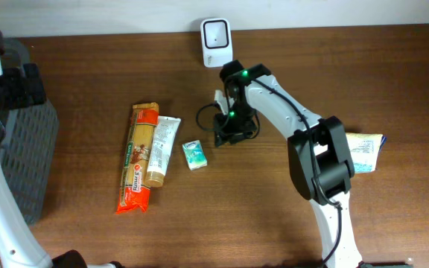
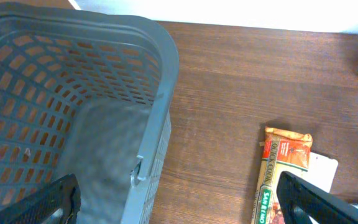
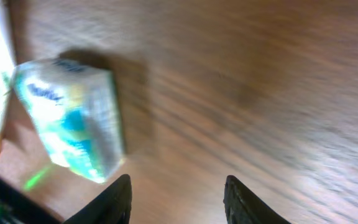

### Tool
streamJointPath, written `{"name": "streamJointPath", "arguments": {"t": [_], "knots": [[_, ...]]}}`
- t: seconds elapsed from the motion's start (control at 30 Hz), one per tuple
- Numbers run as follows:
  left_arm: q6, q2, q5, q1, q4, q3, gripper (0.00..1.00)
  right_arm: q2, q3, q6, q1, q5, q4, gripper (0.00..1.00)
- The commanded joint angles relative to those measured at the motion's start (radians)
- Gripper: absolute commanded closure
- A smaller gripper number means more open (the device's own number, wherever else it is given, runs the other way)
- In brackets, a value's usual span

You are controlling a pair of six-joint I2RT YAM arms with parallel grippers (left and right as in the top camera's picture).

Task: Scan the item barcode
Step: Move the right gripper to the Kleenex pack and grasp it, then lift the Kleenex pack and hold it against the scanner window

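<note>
While the right hand (image 3: 178,186) hangs over the worktop (image 1: 348,74), fingers (image 3: 120,199) apart and empty, the small tissue pack (image 1: 194,155) lies flat in front of the scanner (image 1: 215,41), just beside that hand. Grasping looks like the step in hand: next the fingers must straddle the pack and close, then carry it to the scanner. Far left of the scanner, the grey basket (image 2: 104,74) shows nothing inside, and the left hand (image 2: 178,186) gapes above its rim.
</note>
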Motion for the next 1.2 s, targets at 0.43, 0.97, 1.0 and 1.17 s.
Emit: {"name": "streamJointPath", "arguments": {"t": [0.43, 0.97, 1.0, 1.17], "knots": [[0.012, 0.0, 0.008, 0.005, 0.002, 0.003, 0.01, 0.052, -0.114, 0.023, 0.121, -0.045, 0.167, 0.89], [0.012, 0.0, 0.008, 0.005, 0.002, 0.003, 0.01, -0.133, -0.032, -0.393, -0.2, -1.118, -0.1, 0.96], [0.012, 0.001, 0.008, 0.005, 0.002, 0.003, 0.01, -0.134, -0.032, -0.393, -0.201, -1.118, -0.1, 0.96], [0.012, 0.0, 0.008, 0.005, 0.002, 0.003, 0.01, -0.134, -0.03, -0.51, -0.201, -1.05, -0.087, 0.96]]}}
